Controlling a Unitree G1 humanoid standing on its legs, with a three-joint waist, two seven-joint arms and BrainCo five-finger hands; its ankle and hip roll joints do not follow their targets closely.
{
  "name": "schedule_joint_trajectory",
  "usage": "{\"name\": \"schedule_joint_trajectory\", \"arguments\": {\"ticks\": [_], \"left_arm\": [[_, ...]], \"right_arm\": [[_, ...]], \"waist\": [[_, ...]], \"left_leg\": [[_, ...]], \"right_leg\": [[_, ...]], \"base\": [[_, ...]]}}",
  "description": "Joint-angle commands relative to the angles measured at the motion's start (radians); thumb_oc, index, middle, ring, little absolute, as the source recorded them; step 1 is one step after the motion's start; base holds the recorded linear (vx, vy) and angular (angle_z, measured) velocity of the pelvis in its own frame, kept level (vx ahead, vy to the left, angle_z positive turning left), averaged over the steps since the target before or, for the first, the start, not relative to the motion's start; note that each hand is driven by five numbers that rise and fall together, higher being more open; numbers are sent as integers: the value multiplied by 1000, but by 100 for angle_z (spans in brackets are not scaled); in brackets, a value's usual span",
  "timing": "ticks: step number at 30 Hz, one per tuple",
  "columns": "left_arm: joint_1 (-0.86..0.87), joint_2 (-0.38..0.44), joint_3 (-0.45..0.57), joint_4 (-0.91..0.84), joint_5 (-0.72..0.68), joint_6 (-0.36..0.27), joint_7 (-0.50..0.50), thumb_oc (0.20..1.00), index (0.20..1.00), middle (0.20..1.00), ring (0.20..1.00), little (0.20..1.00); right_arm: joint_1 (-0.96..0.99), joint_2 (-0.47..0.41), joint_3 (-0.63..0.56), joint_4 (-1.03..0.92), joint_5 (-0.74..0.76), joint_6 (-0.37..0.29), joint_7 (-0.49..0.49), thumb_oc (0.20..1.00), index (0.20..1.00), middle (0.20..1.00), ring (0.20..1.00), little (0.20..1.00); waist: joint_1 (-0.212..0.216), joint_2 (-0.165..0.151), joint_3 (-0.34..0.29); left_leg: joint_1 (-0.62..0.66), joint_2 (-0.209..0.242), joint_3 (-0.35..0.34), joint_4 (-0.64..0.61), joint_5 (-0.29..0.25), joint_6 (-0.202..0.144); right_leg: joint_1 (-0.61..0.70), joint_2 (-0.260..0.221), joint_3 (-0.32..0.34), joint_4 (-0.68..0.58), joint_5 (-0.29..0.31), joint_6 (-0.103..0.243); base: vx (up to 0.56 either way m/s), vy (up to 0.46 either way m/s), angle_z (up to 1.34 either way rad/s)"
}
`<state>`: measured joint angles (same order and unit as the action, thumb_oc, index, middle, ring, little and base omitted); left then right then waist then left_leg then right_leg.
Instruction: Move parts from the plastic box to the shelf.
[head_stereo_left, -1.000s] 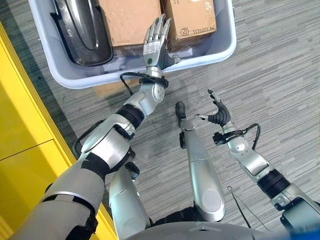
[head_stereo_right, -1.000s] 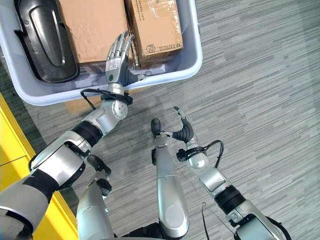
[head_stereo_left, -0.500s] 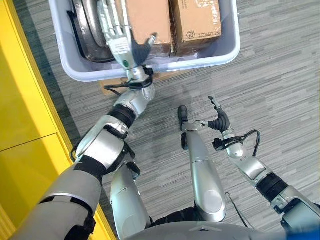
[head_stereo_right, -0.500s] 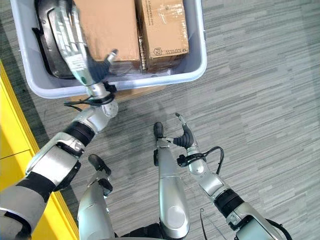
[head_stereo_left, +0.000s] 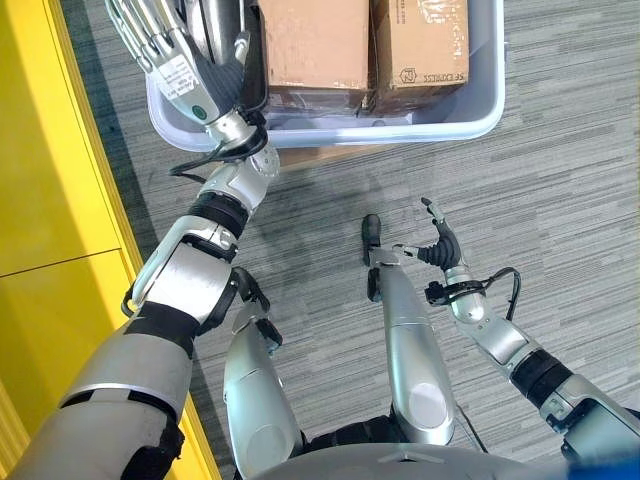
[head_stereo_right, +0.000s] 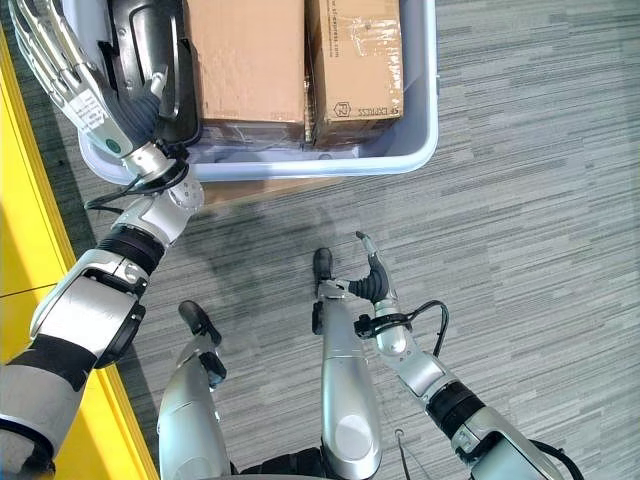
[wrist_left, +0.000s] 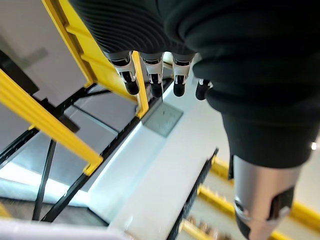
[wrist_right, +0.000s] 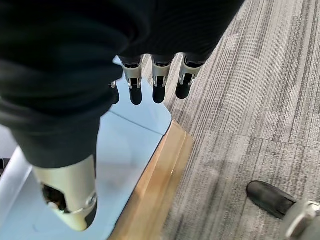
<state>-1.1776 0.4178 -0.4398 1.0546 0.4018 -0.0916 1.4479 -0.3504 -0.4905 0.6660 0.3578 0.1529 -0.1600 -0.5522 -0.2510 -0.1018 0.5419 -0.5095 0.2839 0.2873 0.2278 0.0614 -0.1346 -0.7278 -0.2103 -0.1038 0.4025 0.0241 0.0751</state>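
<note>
**Left hand raised over the box's corner, right hand idle above the floor**

The pale plastic box (head_stereo_left: 480, 110) stands raised well above the grey carpet floor (head_stereo_left: 560, 190), resting on a brown support (wrist_right: 155, 185); inside it lie a dark curved part (head_stereo_right: 150, 50) at the left end and two brown cardboard boxes (head_stereo_right: 245, 60) side by side to its right. The left hand (head_stereo_left: 175, 65) is lifted over the box's left corner, fingers straight and spread, holding nothing, its thumb (head_stereo_left: 240, 45) beside the dark part; yellow shelf (head_stereo_left: 50, 150) framing stands just to the left. The right hand (head_stereo_left: 437, 240) hovers high above the carpet, well apart from the box, fingers loosely extended and empty.
</note>
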Motion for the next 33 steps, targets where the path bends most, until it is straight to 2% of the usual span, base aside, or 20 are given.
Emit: {"name": "schedule_joint_trajectory", "arguments": {"ticks": [1, 3, 10, 12, 15, 18, 19, 20, 23, 25, 28, 31, 33], "left_arm": [[-35, 44, -40, 1, -82, -4, -133, 1000, 1000, 1000, 1000, 1000], [-40, 44, -60, 40, -147, -4, -183, 1000, 1000, 1000, 1000, 1000], [-89, 55, -98, 91, -190, 24, -239, 1000, 1000, 1000, 1000, 1000], [-97, 53, -108, 106, -234, 34, -322, 1000, 1000, 1000, 1000, 1000], [-99, 45, -119, 124, -280, 45, -369, 1000, 1000, 1000, 1000, 1000], [-101, 34, -102, 145, -463, 20, -443, 1000, 1000, 1000, 1000, 1000], [-101, 32, -98, 146, -478, 20, -454, 1000, 1000, 1000, 1000, 1000], [-97, 20, -74, 154, -626, 17, -556, 1000, 1000, 1000, 1000, 1000], [-75, -3, -35, 172, -802, -13, -622, 1000, 1000, 1000, 1000, 1000], [-65, -14, -3, 188, -833, -44, -647, 1000, 1000, 1000, 1000, 1000], [-65, -15, 11, 193, -871, -66, -754, 1000, 1000, 1000, 1000, 1000], [-58, -21, -15, 169, -887, -27, -807, 1000, 1000, 1000, 1000, 1000], [-56, -23, -22, 164, -920, -26, -824, 1000, 1000, 1000, 1000, 1000]], "right_arm": [[26, 16, -3, -10, -14, -5, -12, 1000, 1000, 1000, 1000, 1000], [26, 10, -5, 27, -7, -13, -31, 1000, 1000, 1000, 1000, 1000], [20, -3, -35, 42, 9, -34, -11, 1000, 1000, 1000, 1000, 1000], [15, -1, -35, 44, 6, -37, -4, 1000, 1000, 1000, 1000, 1000], [8, 4, -33, 46, 9, -30, -10, 1000, 1000, 1000, 1000, 1000], [9, 1, -39, 47, 11, -21, -19, 1000, 1000, 1000, 1000, 1000], [9, 2, -41, 47, 9, -20, -19, 1000, 1000, 1000, 1000, 1000], [6, 5, -49, 48, 1, -12, -19, 1000, 1000, 1000, 1000, 1000], [7, 4, -61, 31, -6, 14, -24, 1000, 1000, 1000, 1000, 1000], [4, 5, -73, 22, 1, 43, -15, 1000, 1000, 1000, 1000, 1000], [6, 1, -84, 8, 5, 63, -6, 1000, 1000, 1000, 1000, 1000], [16, -23, -108, -39, 6, 93, 20, 1000, 1000, 1000, 1000, 1000], [22, -36, -115, -61, 12, 108, 33, 1000, 1000, 1000, 1000, 1000]], "waist": [[-17, -41, -22], [-24, -46, -22], [-41, -66, -22], [-46, -69, -22], [-53, -71, -22], [-62, -70, -22], [-63, -69, -22], [-66, -68, -22], [-69, -68, -22], [-74, -73, -22], [-79, -79, -22], [-88, -83, -22], [-93, -85, -22]], "left_leg": [[-148, 17, -49, 172, -58, -1], [-164, 21, -46, 194, -65, 0], [-217, 30, -50, 254, -90, 3], [-230, 31, -48, 268, -96, 3], [-246, 36, -42, 286, -104, 4], [-270, 42, -37, 315, -115, 7], [-272, 43, -37, 318, -116, 7], [-283, 45, -38, 333, -122, 9], [-298, 49, -39, 351, -132, 12], [-308, 53, -40, 367, -140, 13], [-315, 60, -38, 374, -144, 13], [-324, 63, -31, 375, -142, 15], [-324, 65, -27, 378, -145, 17]], "right_leg": [[53, 39, 22, -16, -55, 15], [39, 44, 26, -7, -55, 12], [-10, 57, 30, 17, -53, 9], [-24, 60, 32, 20, -49, 10], [-43, 61, 35, 32, -50, 8], [-71, 62, 39, 49, -54, 5], [-74, 62, 40, 50, -55, 5], [-87, 63, 42, 60, -57, 4], [-104, 65, 42, 74, -62, 4], [-116, 68, 44, 85, -64, 5], [-122, 71, 46, 85, -62, 5], [-134, 74, 47, 80, -53, 6], [-137, 77, 49, 85, -54, 5]], "base": [[30, 18, -1], [43, 25, 0], [24, 8, -5], [19, 26, -8], [12, 25, -6], [18, 28, -7], [16, 21, -8], [11, 12, -8], [9, 5, -3], [9, -13, -2], [7, -19, -3], [-4, 4, -5], [5, 20, -6]]}}
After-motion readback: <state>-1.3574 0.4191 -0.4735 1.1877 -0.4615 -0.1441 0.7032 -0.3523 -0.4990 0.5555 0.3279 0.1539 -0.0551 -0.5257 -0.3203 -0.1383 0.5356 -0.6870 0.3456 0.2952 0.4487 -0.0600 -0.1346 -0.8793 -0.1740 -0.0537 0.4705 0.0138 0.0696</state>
